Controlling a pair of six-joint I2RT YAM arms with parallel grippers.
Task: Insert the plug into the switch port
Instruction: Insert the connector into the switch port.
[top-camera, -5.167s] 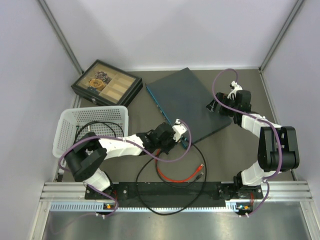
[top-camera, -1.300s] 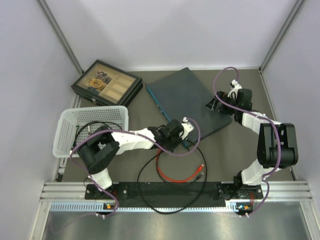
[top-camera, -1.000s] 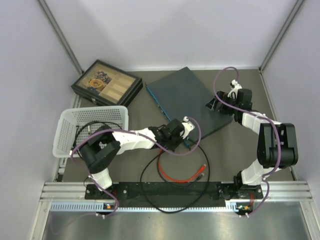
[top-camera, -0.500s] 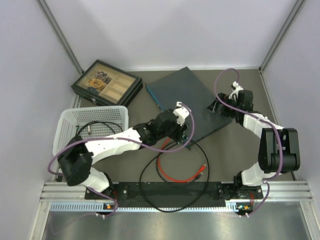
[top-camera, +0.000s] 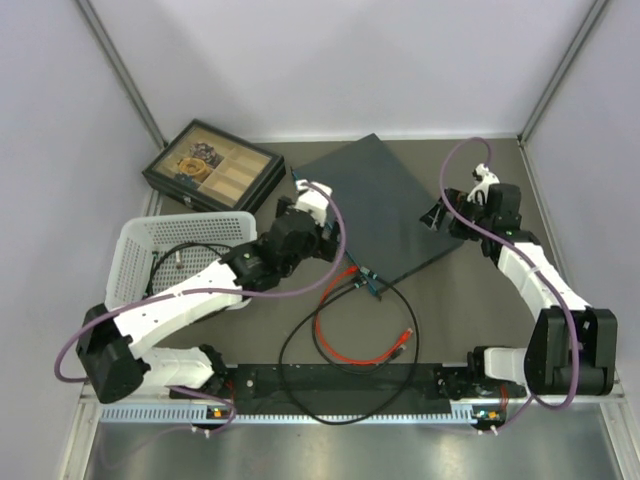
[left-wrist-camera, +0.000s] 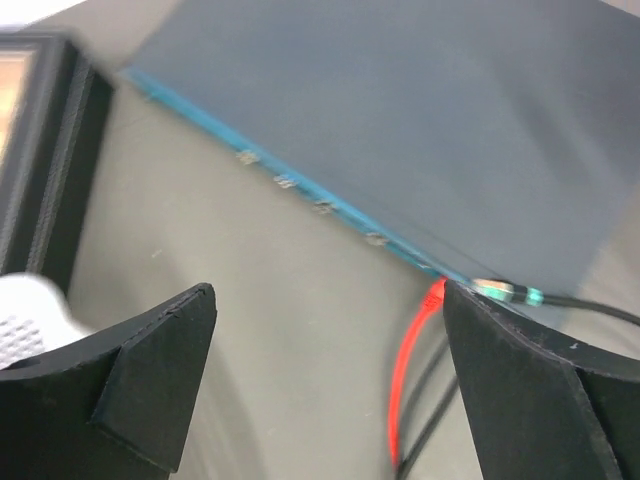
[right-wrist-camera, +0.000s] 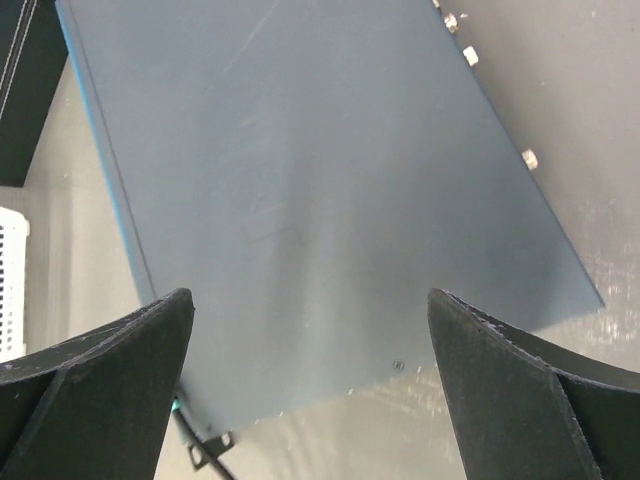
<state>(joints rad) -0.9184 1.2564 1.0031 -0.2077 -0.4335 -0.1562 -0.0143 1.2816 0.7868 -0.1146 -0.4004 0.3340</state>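
Letting go is the change to note. Your left tool (left-wrist-camera: 328, 290) was clamped at the near corner of the switch (left-wrist-camera: 420, 110) a moment ago. Now its fingers stand wide apart with nothing between them. The arm has drawn back and swung along the teal port edge (left-wrist-camera: 300, 185) toward the black compartment box (top-camera: 212, 165).

The orange plug (left-wrist-camera: 436, 293) did not come away with it. It lies ahead of the tool, just beside the tip of the finger on the right of the wrist view. Its tip touches the teal edge near the corner, and the orange cable (top-camera: 350, 345) trails down onto the tabletop (left-wrist-camera: 250, 330). Just past it, a green-tipped connector (left-wrist-camera: 505, 291) on a black cable meets the same edge.

I judge the insertion made, or at least attempted. The wrist view is blurred, so you cannot tell whether the plug is fully home.

Your right tool (right-wrist-camera: 308, 295) is spread open too and holds nothing. It hovers above the switch's lid, which fills the space beneath its fingers. If the plug stays put with both tools off, little remains but to confirm the seat.
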